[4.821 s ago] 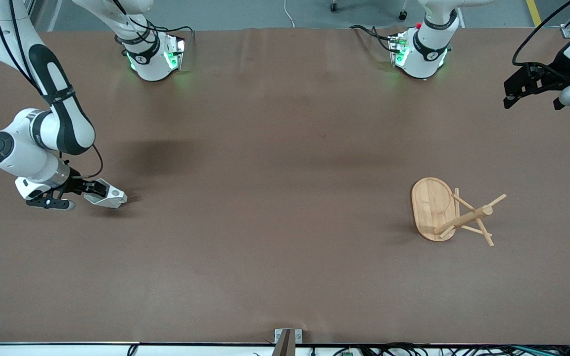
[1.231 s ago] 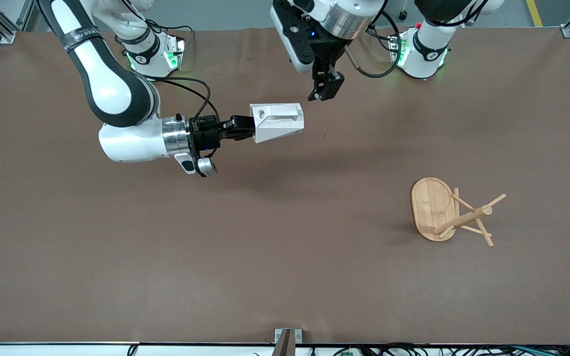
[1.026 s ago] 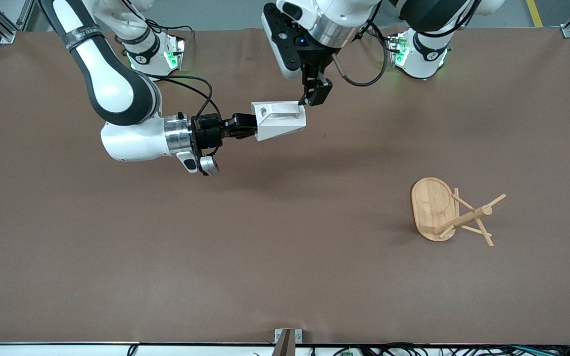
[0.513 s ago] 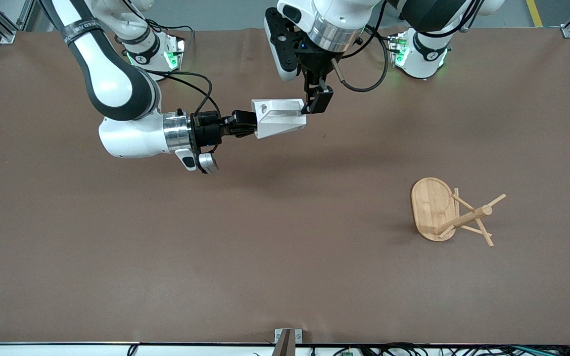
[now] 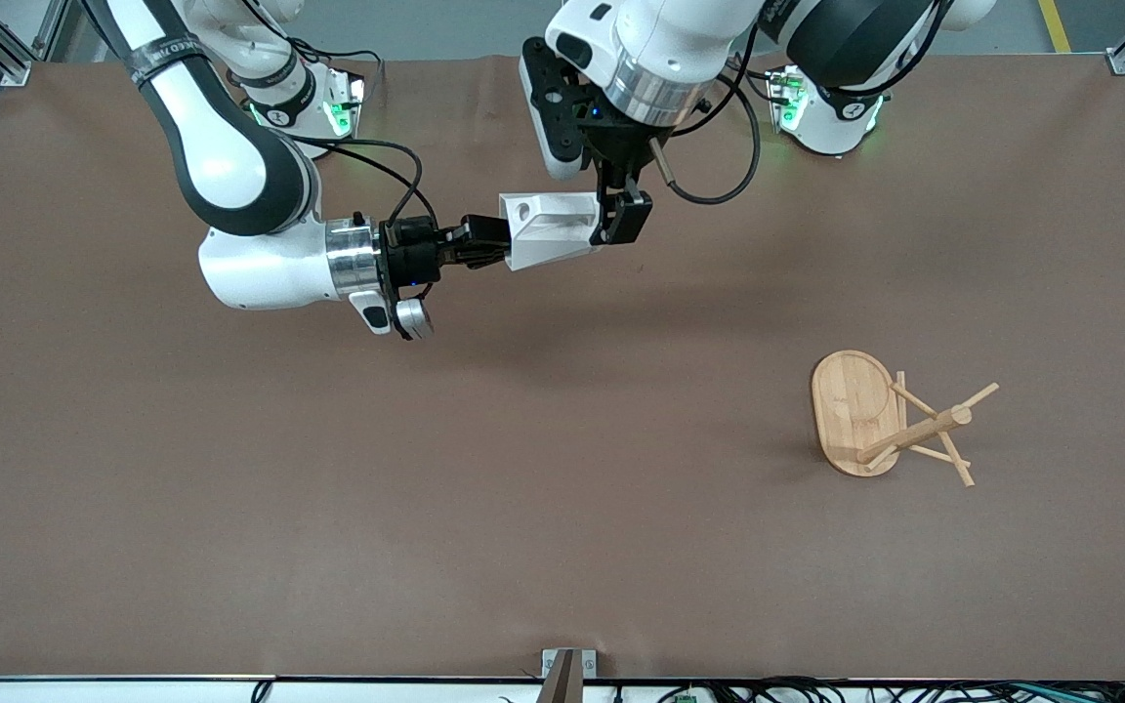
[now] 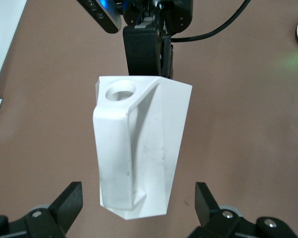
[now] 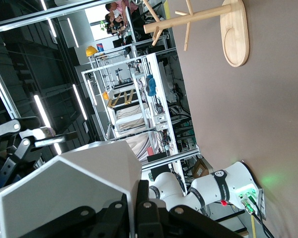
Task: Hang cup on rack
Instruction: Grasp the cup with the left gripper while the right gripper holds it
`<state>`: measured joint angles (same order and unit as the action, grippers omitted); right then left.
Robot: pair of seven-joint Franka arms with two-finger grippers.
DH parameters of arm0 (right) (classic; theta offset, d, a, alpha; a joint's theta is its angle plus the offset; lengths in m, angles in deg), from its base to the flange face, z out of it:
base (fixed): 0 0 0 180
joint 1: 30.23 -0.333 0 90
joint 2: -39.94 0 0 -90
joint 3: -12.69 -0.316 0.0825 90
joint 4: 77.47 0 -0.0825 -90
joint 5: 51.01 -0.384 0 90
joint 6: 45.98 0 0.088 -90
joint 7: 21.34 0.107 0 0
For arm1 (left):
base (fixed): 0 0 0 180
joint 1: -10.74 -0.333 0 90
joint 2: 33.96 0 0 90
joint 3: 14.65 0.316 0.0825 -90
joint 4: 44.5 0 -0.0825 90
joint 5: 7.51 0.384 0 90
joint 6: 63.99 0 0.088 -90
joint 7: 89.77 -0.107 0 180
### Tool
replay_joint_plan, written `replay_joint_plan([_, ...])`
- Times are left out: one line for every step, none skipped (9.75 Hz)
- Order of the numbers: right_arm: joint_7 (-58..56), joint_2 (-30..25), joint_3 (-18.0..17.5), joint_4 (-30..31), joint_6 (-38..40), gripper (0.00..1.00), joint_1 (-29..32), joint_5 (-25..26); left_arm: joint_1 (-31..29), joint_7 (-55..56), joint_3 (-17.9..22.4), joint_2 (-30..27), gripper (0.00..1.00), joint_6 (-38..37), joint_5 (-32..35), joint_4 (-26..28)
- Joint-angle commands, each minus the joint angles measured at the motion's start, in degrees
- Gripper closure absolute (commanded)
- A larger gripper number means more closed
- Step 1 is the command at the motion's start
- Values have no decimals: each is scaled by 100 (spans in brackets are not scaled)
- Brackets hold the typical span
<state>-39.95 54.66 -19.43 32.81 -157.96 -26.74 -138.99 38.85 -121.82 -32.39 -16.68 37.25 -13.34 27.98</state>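
The table (image 5: 562,508) is covered by a flat brown matte sheet, with faint creases near the arm bases and soft shadows under the raised arms. The right gripper (image 5: 486,243) is closed on one end of the cup (image 5: 551,228), holding it on its side in the air above the table's middle band toward the arm bases; the right wrist view shows its fingers (image 7: 120,216) pinching a wall of the cup (image 7: 69,193). The left gripper (image 5: 618,213) is at the cup's other end, pointing down. In the left wrist view its fingers (image 6: 69,206) are spread wide, one on each side of the cup (image 6: 139,148), with a clear gap to the cup's walls; they grip nothing. The handle hole faces up, next to the right gripper (image 6: 148,47). The rack (image 5: 890,418) stands on its oval base on the table toward the left arm's end, nearer to the front camera than the cup, well apart from both grippers. The right wrist view shows the rack (image 7: 208,25) upright and, past the table edge, a workshop with metal-framed shelving, ceiling strip lights and a yellow hard hat (image 7: 91,50).
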Motion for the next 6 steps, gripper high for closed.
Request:
replay_joint_plan([-108, -224, -83, 205, -97, 99, 20, -262, 36, -117, 8, 222, 0, 149, 82, -32])
replay_joint_plan([-108, -224, -110, 205, -132, 99, 20, -289, 27, -126, 8, 275, 0, 220, 82, -32])
replay_joint_plan([-108, -232, -110, 205, -158, 99, 20, -289, 27, -134, 8, 328, 0, 299, 74, -24])
replay_joint_plan([-108, -233, -110, 205, -158, 99, 20, -298, 27, -126, 8, 363, 0, 308, 65, -15])
replay_joint_plan([-108, -233, -119, 205, -158, 99, 20, -298, 18, -126, 17, 363, 0, 300, -5, 11])
replay_joint_plan([-108, -241, -119, 205, -167, 99, 11, -298, 1, -134, 17, 355, 0, 300, -66, 12])
